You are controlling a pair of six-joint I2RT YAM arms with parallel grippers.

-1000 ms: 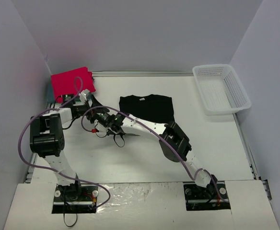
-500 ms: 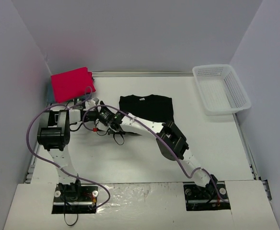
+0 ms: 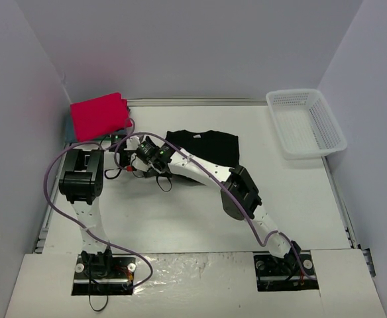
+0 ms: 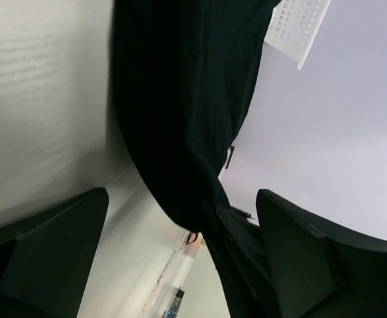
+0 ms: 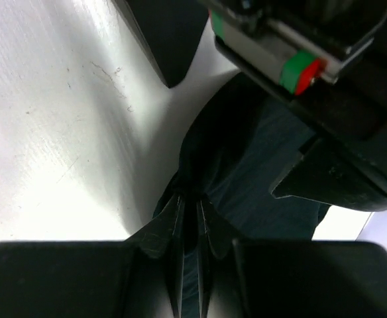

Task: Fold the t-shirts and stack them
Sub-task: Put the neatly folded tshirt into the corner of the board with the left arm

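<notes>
The red-pink t-shirt (image 3: 99,116) is seen folded in the far left corner of the worktop (image 3: 180,215), the left tool (image 4: 180,248) is opened wide with nothing gripped, and the right tool (image 5: 190,218) is pinched shut on the black t-shirt (image 3: 207,149) at mid-worktop, a soft, light, floppy thing likely best taken by its corners.

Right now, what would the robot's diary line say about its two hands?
left gripper: jaws open | right gripper: jaws shut on dark cloth | red-pink t-shirt: folded, far-left corner
</notes>
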